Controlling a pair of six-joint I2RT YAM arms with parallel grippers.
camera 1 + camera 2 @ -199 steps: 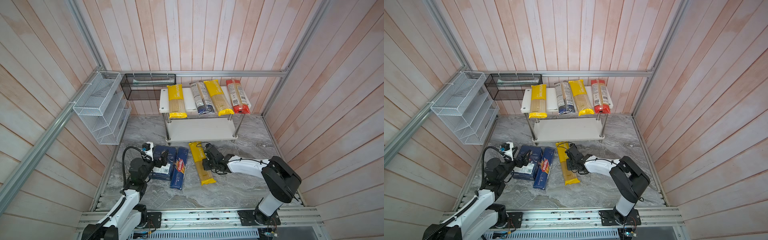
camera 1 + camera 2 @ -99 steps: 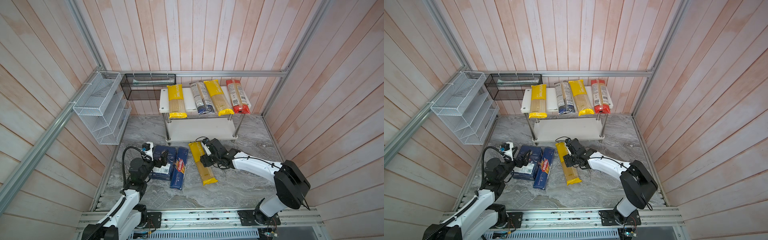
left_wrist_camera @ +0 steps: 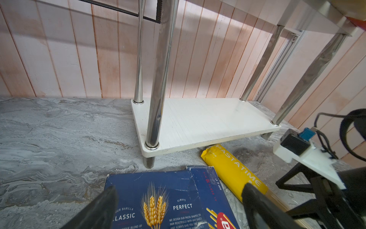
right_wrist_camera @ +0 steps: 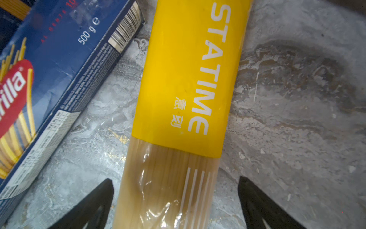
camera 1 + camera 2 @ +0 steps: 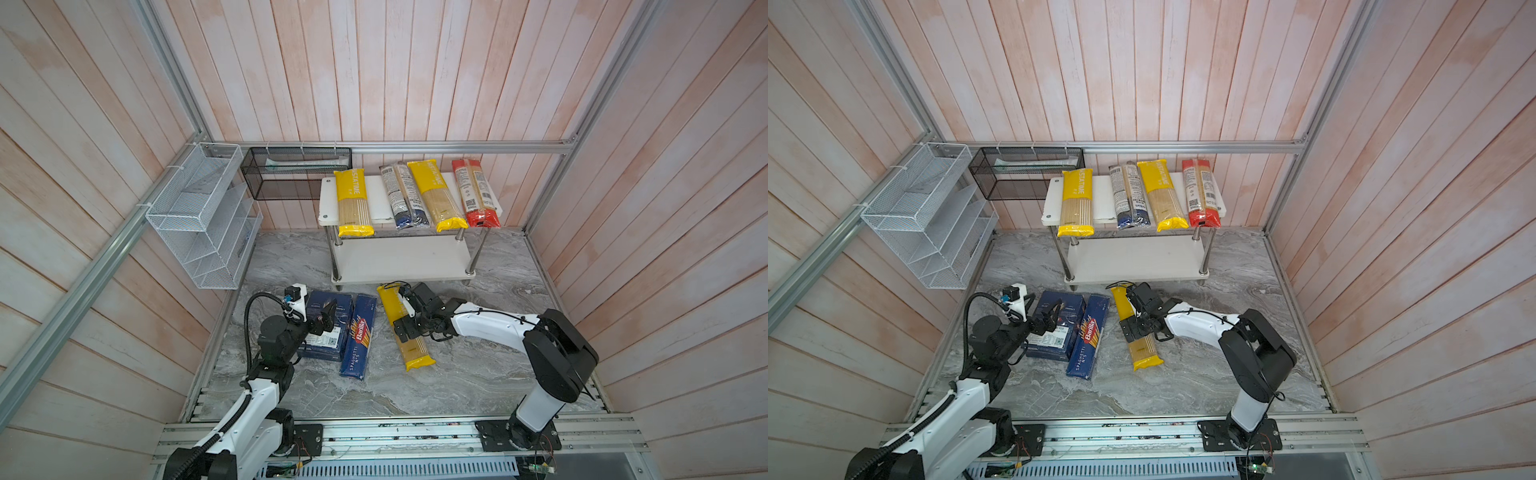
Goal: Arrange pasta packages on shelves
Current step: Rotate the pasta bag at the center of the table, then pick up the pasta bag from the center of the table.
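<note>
Right gripper (image 5: 409, 330) is straddling the yellow bag (image 5: 417, 353) wide, hiding its middle, 6 o'clock from the shelves (image 5: 399, 259). Left gripper (image 3: 179, 188) is gaping too.

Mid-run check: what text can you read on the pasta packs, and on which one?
"PASTATIME": yellow bag on the floor, and leftmost yellow bag on the top shelf.
"Barilla": narrow blue pack.
"SPAGHETTI N°5": same pack.
"500 g": same pack.
"CLASSIC": wider blue box.
"ALWAYS PERFECT": same box.
Labels on the dark-ended bag and red-ended bag: too small.

walls (image 5: 374, 62): pale pink wood planks | floor (image 5: 478, 374): grey marbled | rails (image 5: 457, 146): aluminium | light: even
</note>
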